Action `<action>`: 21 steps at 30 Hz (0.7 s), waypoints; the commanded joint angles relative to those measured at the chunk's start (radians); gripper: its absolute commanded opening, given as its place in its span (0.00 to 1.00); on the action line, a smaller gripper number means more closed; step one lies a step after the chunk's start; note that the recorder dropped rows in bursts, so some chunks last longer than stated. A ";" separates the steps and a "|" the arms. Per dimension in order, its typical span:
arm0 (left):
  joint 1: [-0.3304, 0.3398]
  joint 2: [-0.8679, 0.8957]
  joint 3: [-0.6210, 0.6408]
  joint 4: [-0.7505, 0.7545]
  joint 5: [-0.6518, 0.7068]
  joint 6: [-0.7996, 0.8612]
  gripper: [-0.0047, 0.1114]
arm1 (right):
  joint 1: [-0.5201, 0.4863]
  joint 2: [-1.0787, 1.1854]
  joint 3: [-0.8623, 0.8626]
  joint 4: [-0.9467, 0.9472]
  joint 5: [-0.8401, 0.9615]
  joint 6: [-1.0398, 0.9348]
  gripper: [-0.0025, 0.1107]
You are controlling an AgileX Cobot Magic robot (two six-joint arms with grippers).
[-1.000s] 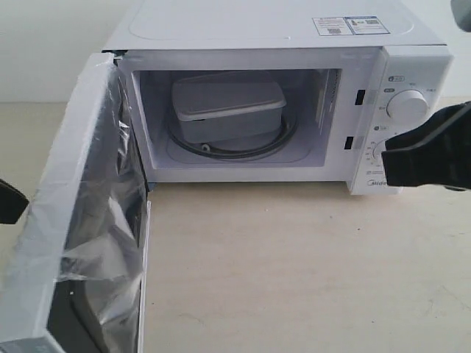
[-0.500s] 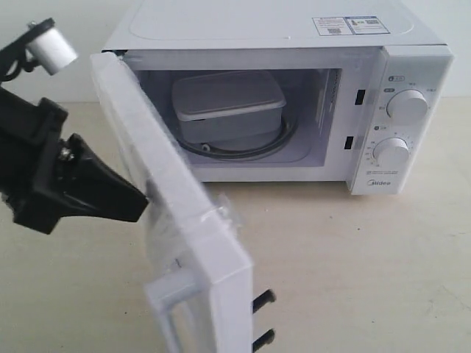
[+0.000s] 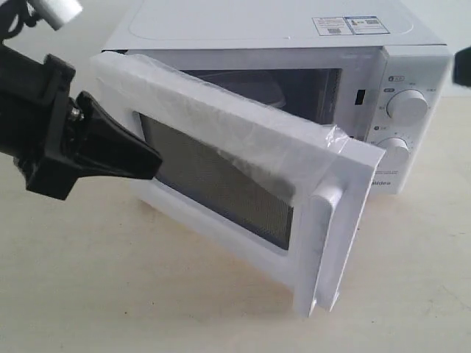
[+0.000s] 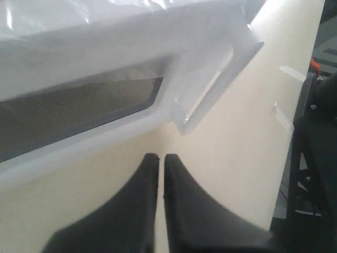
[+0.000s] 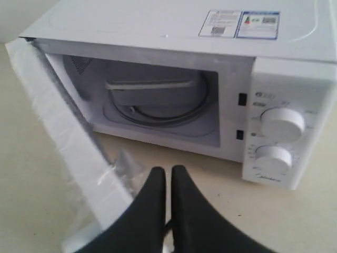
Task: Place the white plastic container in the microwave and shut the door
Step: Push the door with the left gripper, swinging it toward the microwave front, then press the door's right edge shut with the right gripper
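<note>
The white microwave (image 3: 257, 26) stands at the back of the table with its door (image 3: 221, 176) swung about half shut. The bar handle (image 3: 327, 243) points toward the camera and loose clear film lies over the top edge. My left gripper (image 3: 151, 163) is shut and empty, its tips at the door's outer face near the hinge side. In the left wrist view the gripper (image 4: 160, 157) sits just below the door (image 4: 105, 105) and handle (image 4: 216, 84). The white plastic container (image 5: 152, 95) rests on the turntable inside. My right gripper (image 5: 168, 171) is shut and empty, in front of the microwave (image 5: 158, 26).
Two round knobs (image 3: 407, 105) (image 3: 394, 151) sit on the microwave's right panel. The beige table (image 3: 184, 294) spreads in front of it. A dark bit of the right arm (image 3: 464, 66) shows at the right edge. A dark frame (image 4: 316, 132) stands beyond the table edge.
The door has swung from wide open to about half shut, with the left arm moving in at its outer face. The right arm has drawn back to the right edge. The container is now mostly hidden in the exterior view.
</note>
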 commanded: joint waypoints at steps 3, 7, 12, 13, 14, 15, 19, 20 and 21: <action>-0.002 -0.104 -0.009 0.042 -0.023 -0.042 0.08 | 0.003 -0.073 0.195 0.001 -0.278 0.108 0.02; -0.002 -0.170 -0.009 0.087 -0.050 -0.105 0.08 | 0.003 -0.122 0.256 0.003 -0.390 0.162 0.02; -0.002 -0.244 -0.009 0.079 -0.086 -0.165 0.08 | 0.003 -0.117 0.363 0.041 -0.572 0.207 0.02; -0.002 -0.257 -0.009 0.079 -0.088 -0.181 0.08 | 0.003 -0.105 0.382 0.044 -0.594 0.209 0.02; -0.002 -0.270 -0.009 0.079 -0.088 -0.189 0.08 | 0.003 -0.095 0.396 0.044 -0.608 0.209 0.02; -0.002 -0.279 -0.009 0.079 -0.088 -0.192 0.08 | 0.003 -0.090 0.404 0.046 -0.619 0.209 0.02; -0.002 -0.315 -0.009 0.079 -0.088 -0.204 0.08 | 0.003 -0.035 0.422 0.046 -0.727 0.203 0.02; -0.002 -0.321 -0.009 0.079 -0.088 -0.204 0.08 | 0.003 -0.013 0.422 0.046 -0.767 0.193 0.02; -0.002 -0.323 -0.009 0.079 -0.088 -0.206 0.08 | 0.003 0.012 0.422 0.046 -0.803 0.178 0.02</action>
